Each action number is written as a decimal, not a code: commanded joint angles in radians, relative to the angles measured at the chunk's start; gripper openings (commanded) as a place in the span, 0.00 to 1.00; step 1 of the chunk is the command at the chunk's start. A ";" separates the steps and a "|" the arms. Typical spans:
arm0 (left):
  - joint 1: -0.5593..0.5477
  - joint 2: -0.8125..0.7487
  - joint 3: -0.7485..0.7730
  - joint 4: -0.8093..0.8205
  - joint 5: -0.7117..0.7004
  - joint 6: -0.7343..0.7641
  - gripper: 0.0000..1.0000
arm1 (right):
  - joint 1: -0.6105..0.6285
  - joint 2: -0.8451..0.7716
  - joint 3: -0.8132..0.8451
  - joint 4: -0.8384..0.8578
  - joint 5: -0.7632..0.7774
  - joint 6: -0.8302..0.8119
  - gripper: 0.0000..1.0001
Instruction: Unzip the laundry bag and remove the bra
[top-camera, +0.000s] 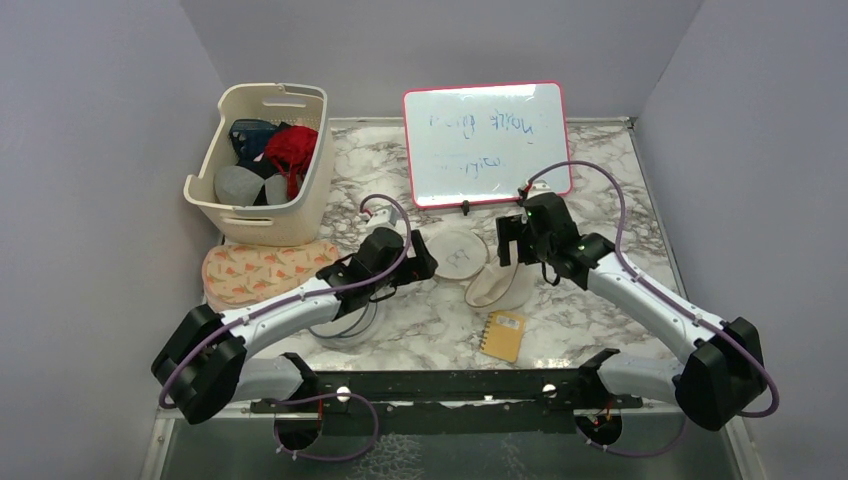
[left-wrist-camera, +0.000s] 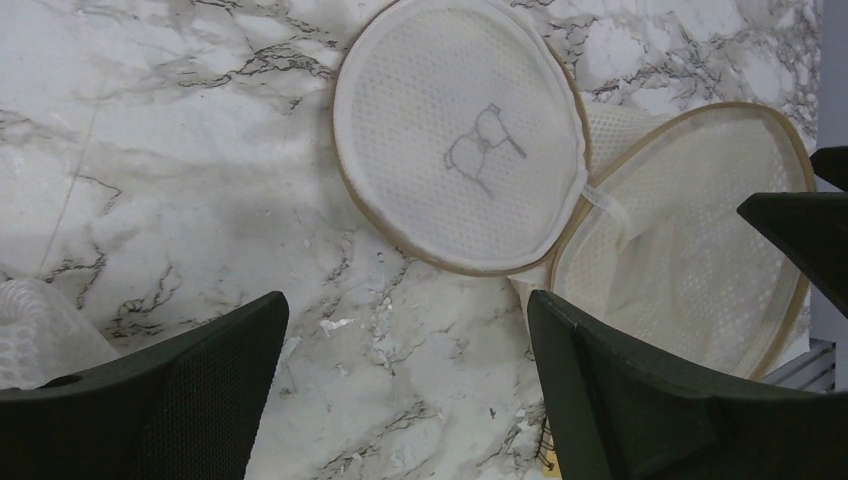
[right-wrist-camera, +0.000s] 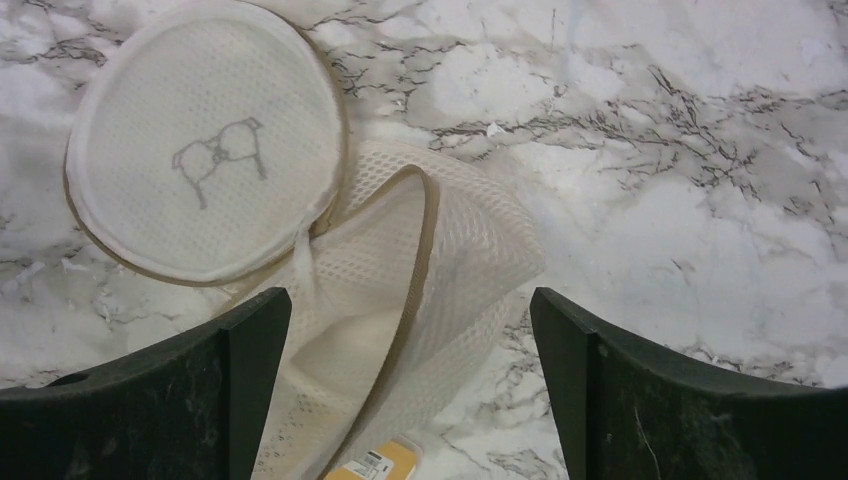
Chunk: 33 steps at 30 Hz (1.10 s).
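Observation:
The laundry bag lies unzipped at mid table. Its flat round lid (top-camera: 459, 254) with the bra icon is flipped open and lies flat. It also shows in the left wrist view (left-wrist-camera: 460, 140) and the right wrist view (right-wrist-camera: 205, 150). The mesh body (top-camera: 497, 290) lies beside it with its tan-rimmed mouth open (left-wrist-camera: 690, 250) (right-wrist-camera: 400, 290). I see no bra in it. My left gripper (top-camera: 420, 262) (left-wrist-camera: 405, 330) is open and empty just left of the lid. My right gripper (top-camera: 508, 240) (right-wrist-camera: 410, 320) is open and empty above the bag body.
A cream basket (top-camera: 225, 205) with clothes stands at the back left, with a floral pad (top-camera: 255, 272) in front of it. A whiteboard (top-camera: 487, 142) leans at the back. A yellow notebook (top-camera: 502, 335) lies near the bag. A round white mesh bag lies under my left arm.

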 joint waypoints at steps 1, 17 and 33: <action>-0.016 0.049 0.004 0.105 0.057 -0.049 0.82 | 0.004 -0.057 0.003 -0.014 -0.004 0.033 0.89; -0.019 0.248 -0.106 0.402 0.033 -0.504 0.67 | 0.005 -0.284 -0.040 0.150 -0.247 -0.007 0.87; 0.006 0.471 -0.129 0.774 0.042 -0.520 0.35 | 0.005 -0.353 -0.067 0.129 -0.199 -0.021 0.86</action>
